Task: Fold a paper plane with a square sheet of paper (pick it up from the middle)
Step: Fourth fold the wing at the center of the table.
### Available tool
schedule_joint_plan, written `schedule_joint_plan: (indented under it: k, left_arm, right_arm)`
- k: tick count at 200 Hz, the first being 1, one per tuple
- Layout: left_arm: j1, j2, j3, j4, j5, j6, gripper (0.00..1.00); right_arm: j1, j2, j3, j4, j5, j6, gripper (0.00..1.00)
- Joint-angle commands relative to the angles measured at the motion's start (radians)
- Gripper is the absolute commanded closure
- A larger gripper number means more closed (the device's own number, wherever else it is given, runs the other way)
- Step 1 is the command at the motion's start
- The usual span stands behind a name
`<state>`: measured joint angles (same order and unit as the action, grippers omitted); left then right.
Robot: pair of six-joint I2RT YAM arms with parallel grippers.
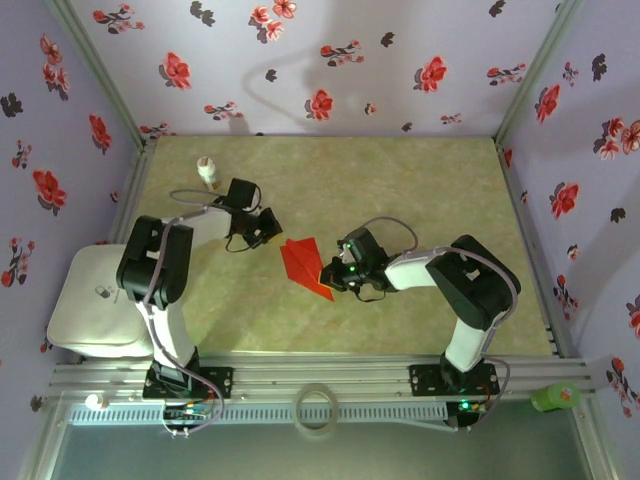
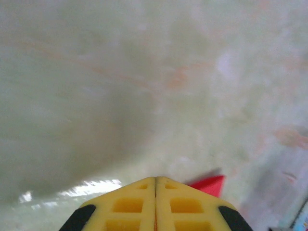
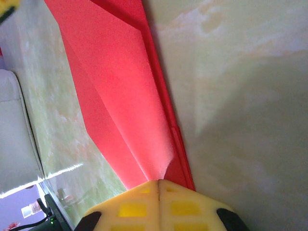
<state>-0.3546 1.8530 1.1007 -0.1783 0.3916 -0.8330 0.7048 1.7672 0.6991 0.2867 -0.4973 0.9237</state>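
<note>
Top external view, left to right. Pad: white, at table left edge. Bottle: upright, far left corner. Left gripper: fingers pressed together, empty, just left of paper. Paper: red, creased, pointed, at table centre between both grippers. Right gripper: fingers closed, pressing down on paper's right edge. Right wrist view: folded layers run under the shut yellow fingertips.

Robot lab cell, floral walls, aluminium rail
</note>
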Motion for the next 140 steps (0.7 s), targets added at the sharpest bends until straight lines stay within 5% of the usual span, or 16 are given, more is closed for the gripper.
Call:
schedule_joint_plan:
  k: [1, 61, 140]
  left_arm:
    - [-0.053, -0.096, -0.004, -0.023, 0.02, 0.031, 0.92]
    - [-0.234, -0.131, -0.189, 0.183, 0.115, -0.128, 0.96]
    - [-0.301, -0.096, -0.287, 0.293, 0.105, -0.209, 0.99]
  right_arm:
    - [0.005, 0.051, -0.038, -0.207, 0.045, -0.021, 1.0]
    - [0.005, 0.042, -0.035, -0.215, 0.058, -0.017, 1.0]
    - [0.005, 0.052, -0.036, -0.208, 0.06, -0.016, 1.0]
